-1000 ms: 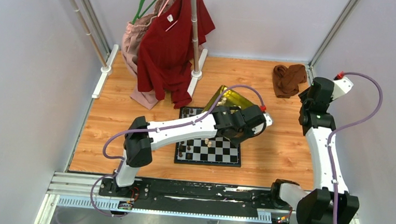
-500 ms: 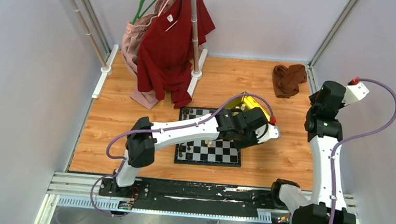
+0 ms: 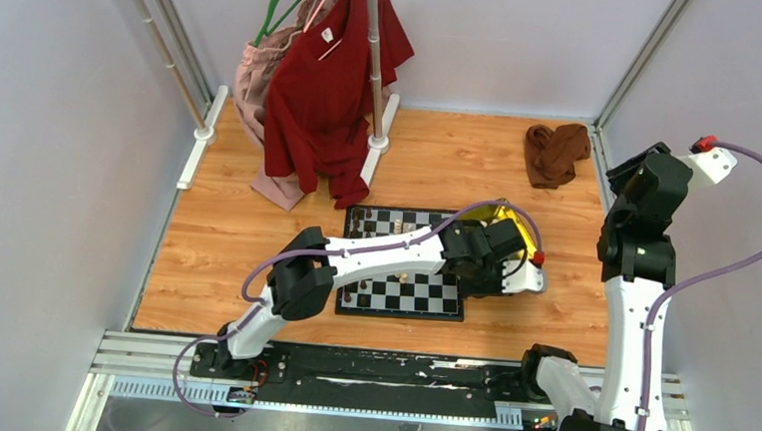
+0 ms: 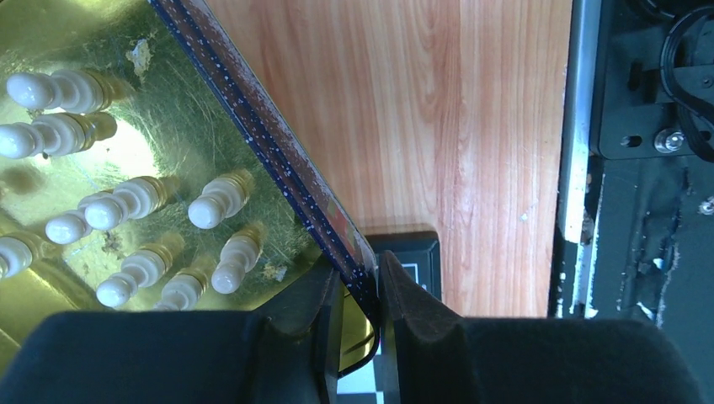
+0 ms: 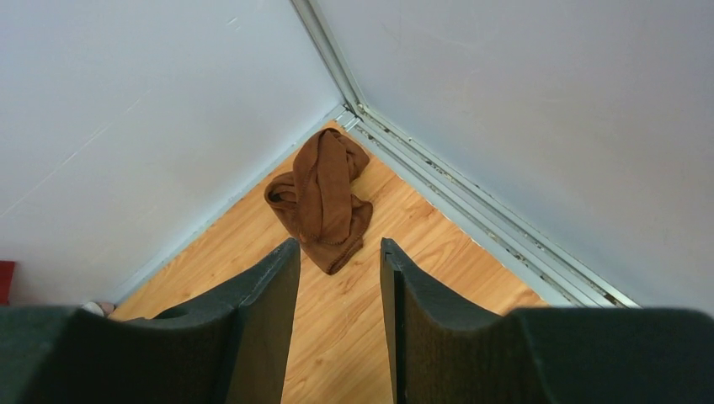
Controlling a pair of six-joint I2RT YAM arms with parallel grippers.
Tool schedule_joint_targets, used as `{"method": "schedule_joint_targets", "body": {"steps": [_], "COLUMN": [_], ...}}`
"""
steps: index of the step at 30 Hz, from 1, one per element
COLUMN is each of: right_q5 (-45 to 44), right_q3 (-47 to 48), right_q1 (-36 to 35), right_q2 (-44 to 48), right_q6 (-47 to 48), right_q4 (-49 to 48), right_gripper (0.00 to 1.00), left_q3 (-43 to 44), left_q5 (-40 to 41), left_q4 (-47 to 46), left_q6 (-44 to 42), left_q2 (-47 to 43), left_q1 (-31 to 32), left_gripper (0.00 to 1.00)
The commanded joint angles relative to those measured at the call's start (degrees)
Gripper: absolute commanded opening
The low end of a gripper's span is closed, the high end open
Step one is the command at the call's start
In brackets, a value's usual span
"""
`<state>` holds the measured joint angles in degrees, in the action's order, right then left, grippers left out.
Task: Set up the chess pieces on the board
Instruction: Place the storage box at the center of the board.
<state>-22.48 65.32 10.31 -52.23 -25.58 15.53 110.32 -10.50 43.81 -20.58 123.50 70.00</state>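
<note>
The board (image 3: 422, 296) lies mid-table, and my left arm (image 3: 385, 251) crosses over it. A few chess pieces stand on it: dark ones (image 3: 352, 296) at the near left, a cream one (image 3: 401, 276) mid-board, some (image 3: 412, 217) along the far row. My left gripper (image 4: 362, 273) is shut on the rim of the gold tin (image 4: 168, 118), held tilted off the board's right edge (image 3: 505, 215). Several cream chess pieces (image 4: 126, 198) lie inside the tin. A board corner (image 4: 412, 252) shows under the fingers. My right gripper (image 5: 337, 244) is open and empty, raised at the far right.
A brown cloth (image 3: 553, 151) lies bunched in the far right corner (image 5: 324, 194). A red shirt (image 3: 330, 82) and pink garment hang on a rack pole (image 3: 374, 65) at the back left. Metal frame rails line the table's sides.
My left arm has swung right and nearer with the tin, from over the board's far right to past its right edge. My right arm has lifted and drawn back to the right.
</note>
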Motion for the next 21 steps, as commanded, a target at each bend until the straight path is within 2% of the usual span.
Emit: {"method": "schedule_joint_targets", "body": {"steps": [1,21], "right_q5": [1.93,3.35], "right_q3": [0.78,0.07], "right_q1": [0.93,0.77], "right_q2": [0.54,0.11], "right_q6": [1.69,4.00], "right_q4": [1.38,1.31], "right_gripper": [0.45,0.45], "left_q3": [3.91,9.82], "left_q5": [-1.35,-8.58], "left_q4": [-1.39,3.02], "left_q6": [-6.12,-17.74], "left_q2": [1.66,9.66], "left_q1": [1.20,2.60], "left_gripper": [0.00,0.00]}}
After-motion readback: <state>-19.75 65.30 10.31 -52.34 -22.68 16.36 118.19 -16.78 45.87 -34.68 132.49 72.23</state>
